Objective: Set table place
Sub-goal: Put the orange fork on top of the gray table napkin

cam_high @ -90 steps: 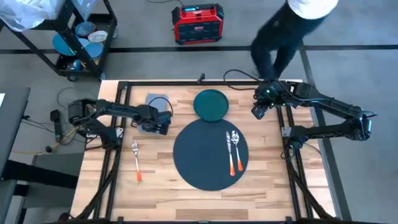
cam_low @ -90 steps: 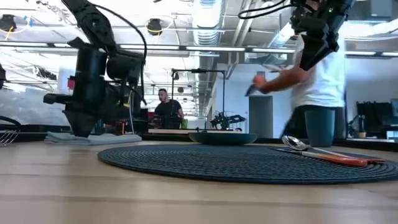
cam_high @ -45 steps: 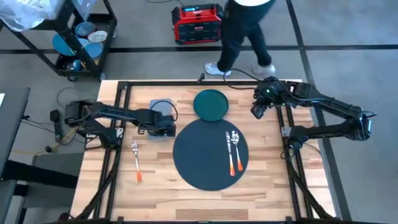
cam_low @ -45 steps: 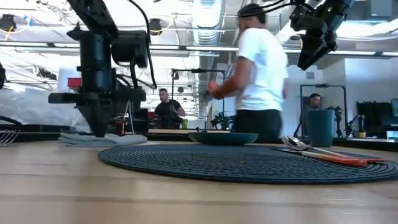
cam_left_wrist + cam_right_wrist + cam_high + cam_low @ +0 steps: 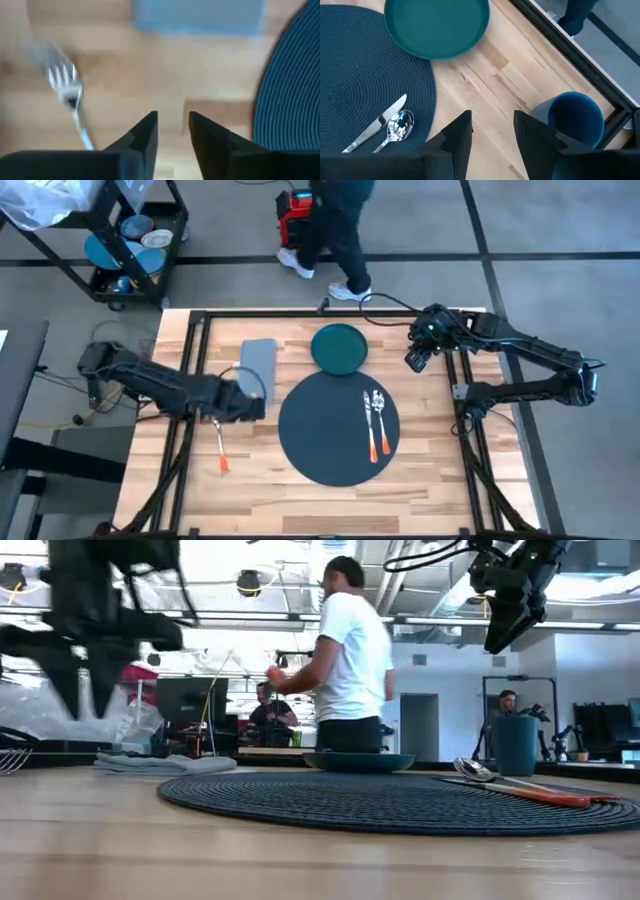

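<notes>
High view: knife and spoon (image 5: 376,423) lie on my mat (image 5: 338,428); fork (image 5: 219,439), plate (image 5: 339,347) and napkin (image 5: 257,361) wait. My left pincer (image 5: 248,405) is open, empty.

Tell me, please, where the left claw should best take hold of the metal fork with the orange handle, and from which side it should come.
Probably at the thin neck or upper handle of the metal fork with the orange handle, coming straight down from above. It lies flat on the light-wood table, lengthwise, beside the left claw, so the fingers should close across its narrow width.
</notes>
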